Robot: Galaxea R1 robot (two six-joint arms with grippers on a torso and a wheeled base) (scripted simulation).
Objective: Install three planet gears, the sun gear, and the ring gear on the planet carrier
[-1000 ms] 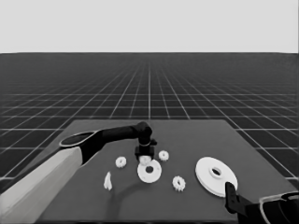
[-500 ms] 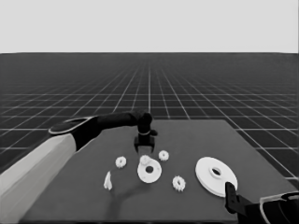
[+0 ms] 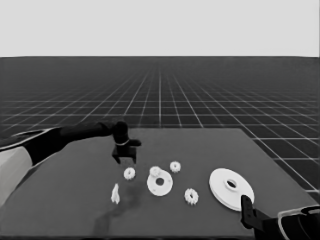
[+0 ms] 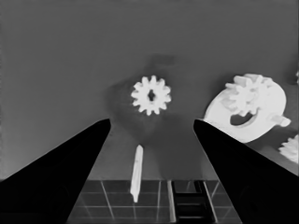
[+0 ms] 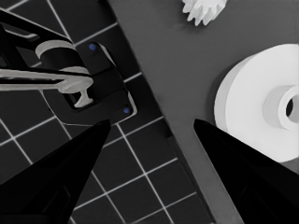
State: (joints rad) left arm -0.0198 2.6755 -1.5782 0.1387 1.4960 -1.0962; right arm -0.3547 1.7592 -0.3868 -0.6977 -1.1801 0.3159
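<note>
My left gripper (image 3: 125,158) hangs open and empty above the table, just behind a loose planet gear (image 3: 129,173). In the left wrist view that gear (image 4: 151,95) lies ahead between the spread fingers (image 4: 70,168). The planet carrier, the smaller round part (image 3: 160,184), lies to its right with one gear (image 3: 155,171) on its rim. Two more gears (image 3: 175,166) (image 3: 191,196) lie loose near it. The ring gear, the larger round part (image 3: 231,188), lies at the right. My right gripper (image 3: 248,212) waits open at the lower right corner, next to the larger part (image 5: 261,112).
A thin white piece (image 3: 115,193) lies near the table's front, left of the smaller part, and also shows between the fingers in the left wrist view (image 4: 136,172). Dark machinery with blue lights (image 5: 93,88) sits past the table's edge in the right wrist view.
My left gripper has moved to the left, away from the smaller round part, and now hangs by the loose gear on the left. The parts and the right arm have not moved.
</note>
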